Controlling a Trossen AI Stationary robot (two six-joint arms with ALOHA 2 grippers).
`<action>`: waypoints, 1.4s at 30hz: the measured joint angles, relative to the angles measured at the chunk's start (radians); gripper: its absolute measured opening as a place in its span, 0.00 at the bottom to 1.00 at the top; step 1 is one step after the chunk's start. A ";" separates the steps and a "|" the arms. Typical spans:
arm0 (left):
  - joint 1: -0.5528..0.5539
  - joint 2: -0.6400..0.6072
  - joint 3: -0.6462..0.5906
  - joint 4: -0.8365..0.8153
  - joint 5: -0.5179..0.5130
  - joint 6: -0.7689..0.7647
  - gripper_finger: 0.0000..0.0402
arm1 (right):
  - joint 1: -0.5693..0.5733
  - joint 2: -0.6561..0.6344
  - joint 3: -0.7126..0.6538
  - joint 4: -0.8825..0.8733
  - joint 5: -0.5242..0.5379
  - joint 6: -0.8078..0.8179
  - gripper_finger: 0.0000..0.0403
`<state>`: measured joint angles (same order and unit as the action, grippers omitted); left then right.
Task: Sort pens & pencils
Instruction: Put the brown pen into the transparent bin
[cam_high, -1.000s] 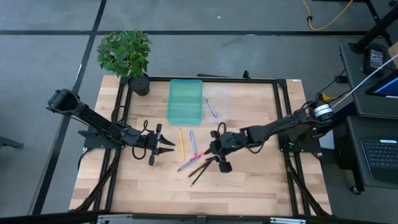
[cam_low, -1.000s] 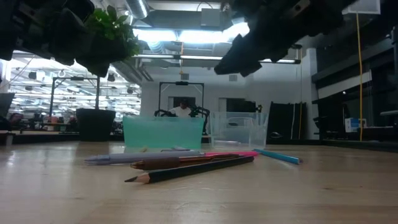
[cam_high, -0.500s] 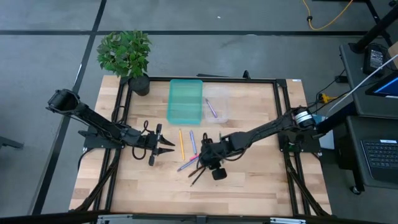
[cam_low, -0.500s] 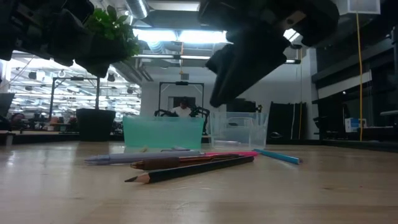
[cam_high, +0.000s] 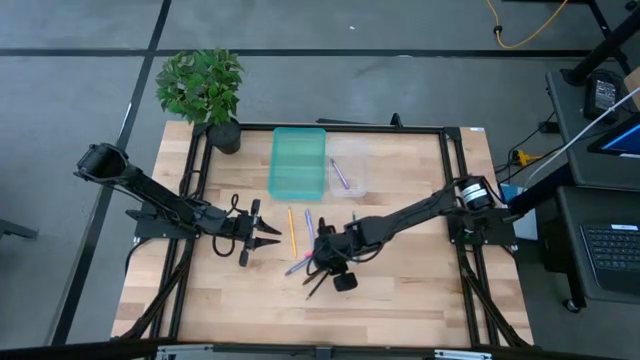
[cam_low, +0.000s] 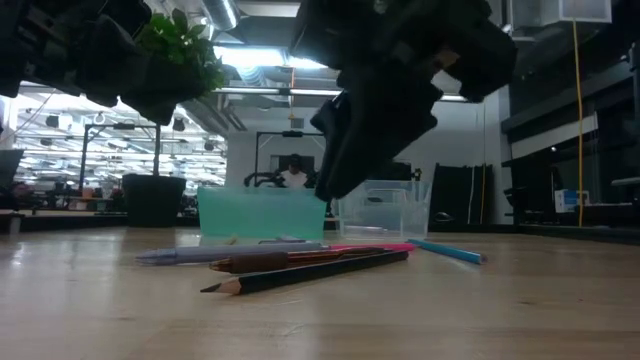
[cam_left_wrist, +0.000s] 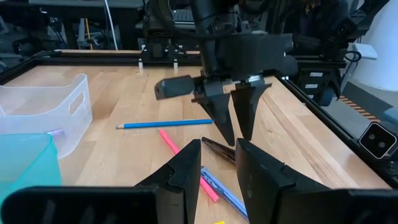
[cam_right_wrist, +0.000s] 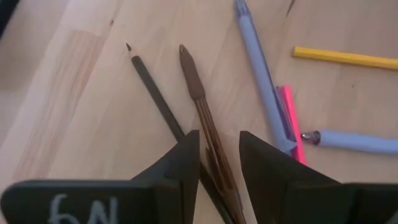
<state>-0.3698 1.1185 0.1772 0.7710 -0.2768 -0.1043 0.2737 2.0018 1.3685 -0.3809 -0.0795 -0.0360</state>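
Observation:
Several pens and pencils lie loose on the wooden table. A dark brown pen (cam_right_wrist: 198, 93), a black pencil (cam_right_wrist: 152, 90), lavender pens (cam_right_wrist: 258, 74), a pink one (cam_right_wrist: 290, 118) and a yellow pencil (cam_right_wrist: 348, 58) show in the right wrist view. A blue pencil (cam_left_wrist: 165, 124) lies farther toward the right. One purple pen (cam_high: 340, 173) rests inside the clear tray. My right gripper (cam_high: 319, 259) hangs open just above the brown pen, fingers pointing down, one on either side of it. My left gripper (cam_high: 262, 232) waits open, left of the yellow pencil.
A teal tray (cam_high: 298, 162) and a clear tray (cam_high: 352, 150) stand side by side at the table's far middle. A potted plant (cam_high: 205, 85) sits at the far left corner. A black frame (cam_high: 455, 180) borders the table. Bare wood lies toward the near edge.
My right gripper has travelled toward the table's near edge, from beside the pile to over the brown and black sticks, and has come down closer to them. The pens and pencils have stayed where they were.

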 joint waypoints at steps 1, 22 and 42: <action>0.000 0.000 0.000 0.000 0.000 0.001 0.23 | 0.000 0.006 0.000 0.006 0.000 0.000 0.28; 0.000 0.000 0.000 0.000 0.000 0.001 0.23 | 0.013 0.085 0.000 0.007 0.014 0.035 0.29; 0.000 0.000 0.000 0.001 0.001 0.000 0.23 | 0.010 0.144 0.006 -0.033 0.061 0.058 0.29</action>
<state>-0.3695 1.1185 0.1776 0.7723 -0.2760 -0.1043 0.2840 2.1457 1.3746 -0.4141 -0.0186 0.0216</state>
